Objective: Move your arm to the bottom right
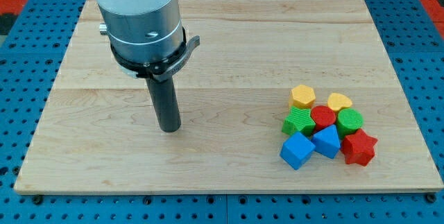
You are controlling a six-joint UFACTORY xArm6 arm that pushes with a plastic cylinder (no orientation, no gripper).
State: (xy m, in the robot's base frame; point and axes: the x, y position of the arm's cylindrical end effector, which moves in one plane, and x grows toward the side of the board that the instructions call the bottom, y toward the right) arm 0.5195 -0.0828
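Nearest the view's bottom, a blue cube (297,150) sits beside a blue triangular block (327,141) and a red star block (359,147). Behind them, touching in one cluster, lie a green ridged block (298,121), a red round block (322,117), a green round block (349,121), a yellow hexagonal block (302,96) and a yellow heart block (339,101). On the pale wooden board (229,57), my tip (168,129) stands well left of the cluster, holding nothing and touching no block.

My tip (168,128) rests on the wooden board (208,37), well left of the clustered blocks (326,127).
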